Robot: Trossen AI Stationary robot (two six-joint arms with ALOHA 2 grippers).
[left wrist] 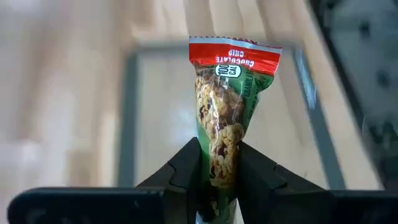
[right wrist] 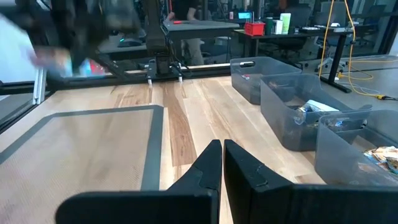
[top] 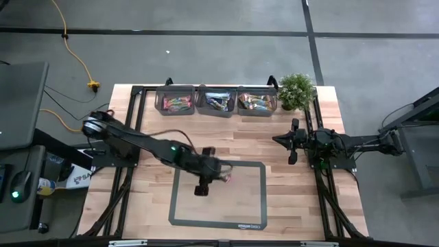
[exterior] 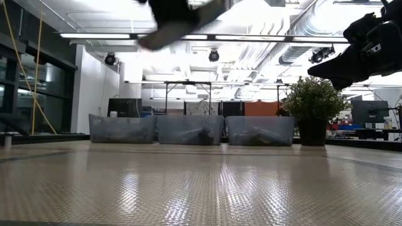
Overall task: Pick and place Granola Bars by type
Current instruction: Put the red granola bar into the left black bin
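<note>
Left fingers (left wrist: 186,168) pinch a granola bar (left wrist: 227,112), lower end hidden; right fingers (right wrist: 214,165) pressed together.

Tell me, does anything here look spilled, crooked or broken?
Nothing stands out. The left claw holds one chocolate chip granola bar above the grey-framed mat. The three grey bins sit in a neat row beside the potted plant, bars inside. The right claw waits shut.
</note>
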